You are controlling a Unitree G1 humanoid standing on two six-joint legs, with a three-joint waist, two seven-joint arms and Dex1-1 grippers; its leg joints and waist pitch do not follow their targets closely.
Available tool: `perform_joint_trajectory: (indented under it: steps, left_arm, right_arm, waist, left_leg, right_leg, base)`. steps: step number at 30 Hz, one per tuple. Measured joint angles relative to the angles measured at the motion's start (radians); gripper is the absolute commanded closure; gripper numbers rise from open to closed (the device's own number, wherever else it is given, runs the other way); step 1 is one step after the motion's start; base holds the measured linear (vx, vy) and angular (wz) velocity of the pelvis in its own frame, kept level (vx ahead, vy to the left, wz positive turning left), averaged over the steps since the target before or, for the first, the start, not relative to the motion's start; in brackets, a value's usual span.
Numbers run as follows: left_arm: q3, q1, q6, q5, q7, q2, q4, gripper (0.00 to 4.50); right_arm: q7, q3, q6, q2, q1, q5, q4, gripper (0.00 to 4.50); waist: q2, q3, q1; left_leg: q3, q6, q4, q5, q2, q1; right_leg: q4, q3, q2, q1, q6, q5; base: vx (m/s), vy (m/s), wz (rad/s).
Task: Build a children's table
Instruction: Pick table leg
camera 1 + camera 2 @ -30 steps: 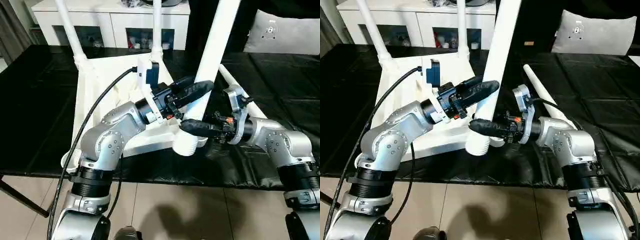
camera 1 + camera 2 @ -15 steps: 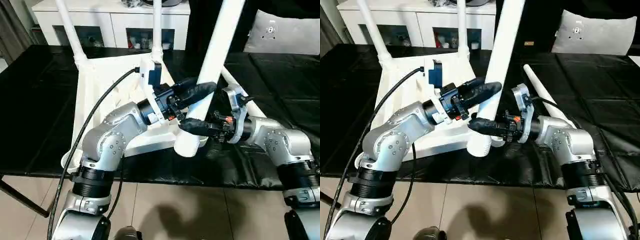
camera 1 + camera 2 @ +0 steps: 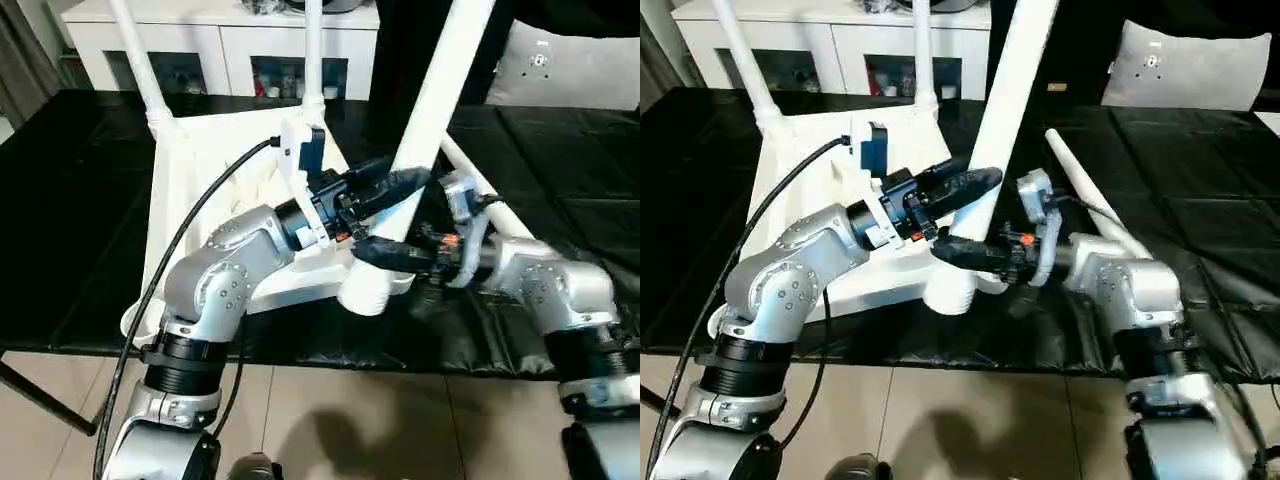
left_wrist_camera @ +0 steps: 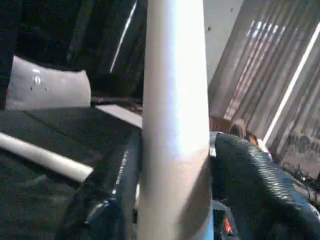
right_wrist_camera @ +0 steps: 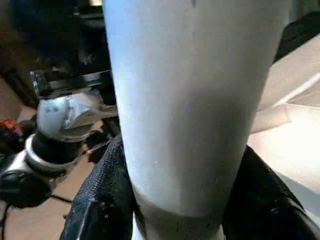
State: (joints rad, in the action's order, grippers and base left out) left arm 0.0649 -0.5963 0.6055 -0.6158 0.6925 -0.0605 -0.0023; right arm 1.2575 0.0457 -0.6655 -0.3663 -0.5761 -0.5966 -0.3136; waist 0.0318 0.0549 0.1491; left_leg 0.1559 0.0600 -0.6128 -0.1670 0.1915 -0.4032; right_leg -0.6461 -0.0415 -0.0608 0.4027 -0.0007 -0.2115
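The leg (image 3: pixel 432 110) stands nearly upright between both my hands, leaning slightly, its foot at the top's (image 3: pixel 215 180) near right corner socket. Right fingers (image 3: pixel 385 252) clamp it low; left fingers (image 3: pixel 385 185) just above.

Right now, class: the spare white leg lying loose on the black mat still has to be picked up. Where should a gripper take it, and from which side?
Probably mid-shaft, from above. The spare leg lies flat on the black mat and tapers along its length, so the middle looks likeliest to balance. Its near end runs behind the right gripper, so the farther, exposed stretch seems easier to reach.
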Motion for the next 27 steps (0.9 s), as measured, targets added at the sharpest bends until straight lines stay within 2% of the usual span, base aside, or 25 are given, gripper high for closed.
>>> perform_joint_trajectory:
  steps: [2,5,6,7,13,17,20,23,27]
  left_arm:
    - [0.005,0.014,0.008,0.0,0.001,-0.01,-0.022,1.66]
    - [0.043,0.024,0.009,0.02,0.003,-0.026,-0.05,1.57]
    - [0.046,0.026,0.009,0.023,0.003,-0.03,-0.054,1.46]
    - [0.05,0.028,0.006,0.026,0.003,-0.033,-0.055,1.17]
    - [0.072,0.045,-0.005,0.064,0.003,-0.032,-0.071,0.8]
    - [0.017,0.047,-0.006,0.018,-0.032,0.042,-0.058,0.75]
    - [-0.025,0.046,-0.005,-0.054,-0.037,0.048,-0.06,0.75]
    - [-0.054,0.059,-0.005,-0.054,-0.035,-0.003,-0.061,0.75]
    - [-0.03,0.106,-0.013,0.042,-0.017,-0.098,-0.056,0.75]
  right_arm:
    - [-0.046,-0.005,0.02,0.028,0.032,0.002,0.038,2.63]
    - [-0.116,-0.006,0.051,0.079,0.064,0.011,0.07,2.63]
    - [-0.121,-0.005,0.055,0.08,0.068,0.011,0.074,2.63]
    - [-0.128,-0.004,0.055,0.08,0.071,0.018,0.08,2.63]
    - [-0.192,-0.007,0.067,0.099,0.112,0.03,0.117,2.63]
    - [-0.274,-0.045,0.106,0.151,0.128,0.023,0.144,2.63]
    - [-0.345,-0.079,0.065,0.13,0.151,0.023,0.169,2.63]
    - [-0.381,-0.095,0.055,0.121,0.192,0.023,0.192,2.64]
    - [-0.456,-0.14,0.08,0.108,0.205,0.052,0.196,2.64]
  waist:
    - [0.0,0.0,-0.001]
    - [0.0,0.0,-0.002]
    - [0.0,0.0,-0.002]
    - [0.0,0.0,-0.002]
    - [0.0,0.0,-0.006]
    - [0.0,0.0,-0.007]
    - [0.0,0.0,-0.003]
    - [0.0,0.0,-0.007]
    - [0.0,0.0,-0.009]
  left_leg:
    - [0.0,0.0,0.0,0.0,0.0,0.0]
    - [-0.001,0.0,0.0,0.0,0.0,0.0]
    - [-0.001,0.0,0.0,0.0,0.0,0.0]
    - [-0.001,0.001,0.0,0.0,0.0,0.0]
    - [-0.001,0.002,0.001,0.001,0.0,0.001]
    - [0.0,0.003,0.001,0.001,0.0,0.001]
    - [0.0,0.003,0.001,0.001,0.0,0.001]
    - [0.0,0.003,0.002,0.002,0.0,0.001]
    - [-0.002,0.003,0.003,0.002,0.0,0.001]
  right_leg:
    - [0.0,0.0,0.0,0.0,0.0,0.0]
    - [0.0,0.0,0.0,0.0,0.0,0.0]
    - [0.0,0.0,0.0,0.0,0.0,0.0]
    - [0.0,0.0,0.0,0.0,0.0,0.0]
    - [0.0,0.0,0.0,0.0,0.0,0.001]
    - [0.0,0.0,0.0,0.0,0.0,0.001]
    - [0.0,0.0,0.0,0.0,0.0,0.001]
    - [0.0,0.0,0.0,0.0,0.0,0.001]
    - [0.0,0.001,0.0,0.0,0.001,0.001]
  base:
    - [0.0,0.0,0.0]
    - [0.0,0.0,0.0]
    - [0.0,0.0,0.0]
    - [0.0,0.0,0.0]
    - [0.0,0.0,0.0]
    - [0.0,0.0,0.0]
    - [0.0,0.0,0.0]
    - [0.0,0.0,0.0]
    - [0.0,0.0,0.0]
